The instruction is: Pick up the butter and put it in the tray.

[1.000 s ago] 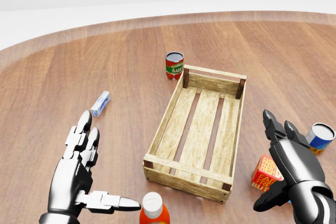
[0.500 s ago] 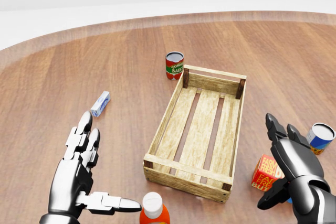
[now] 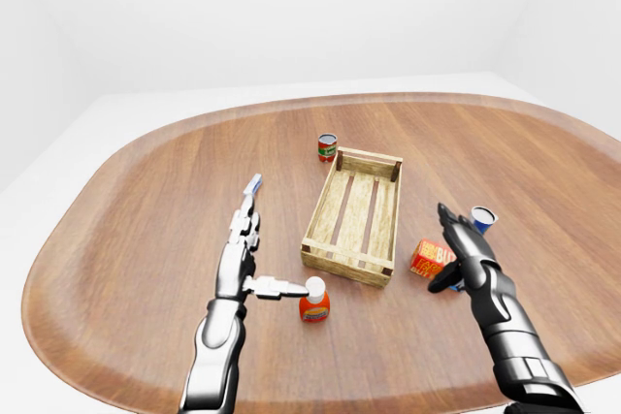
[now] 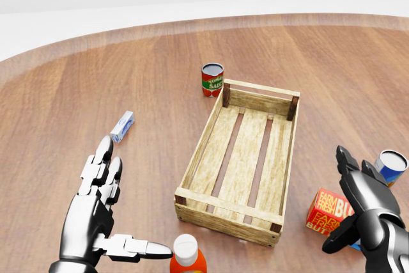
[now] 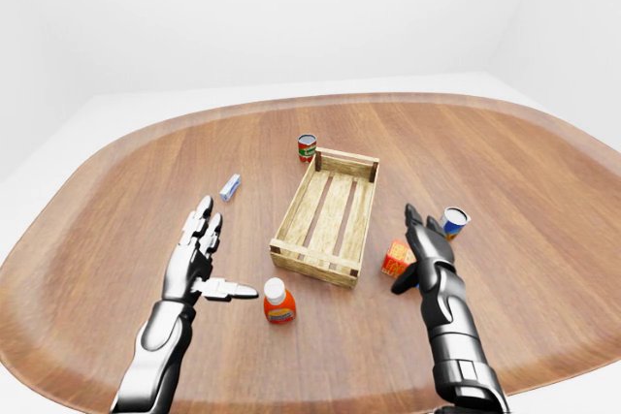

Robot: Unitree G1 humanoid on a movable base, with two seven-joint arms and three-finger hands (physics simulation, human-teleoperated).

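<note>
Red butter box (image 4: 331, 211) beside my right hand (image 4: 367, 212) reading "FARM" and "BU" in yellow, red can (image 4: 212, 79) far of the tray's left corner reading "TOMATO SAUCE", other labels too small to read

Butter (image 4: 330, 211) right of tray (image 4: 200, 153) (apart)

Bright, even, sharp renders with faint shadows.

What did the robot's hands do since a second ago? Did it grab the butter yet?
Not yet. The right hand slid toward the head view's lower right, uncovering more of the butter box; its fingers are open and hold nothing. The left hand, tray, tomato can, bottle and other things stayed put.
</note>
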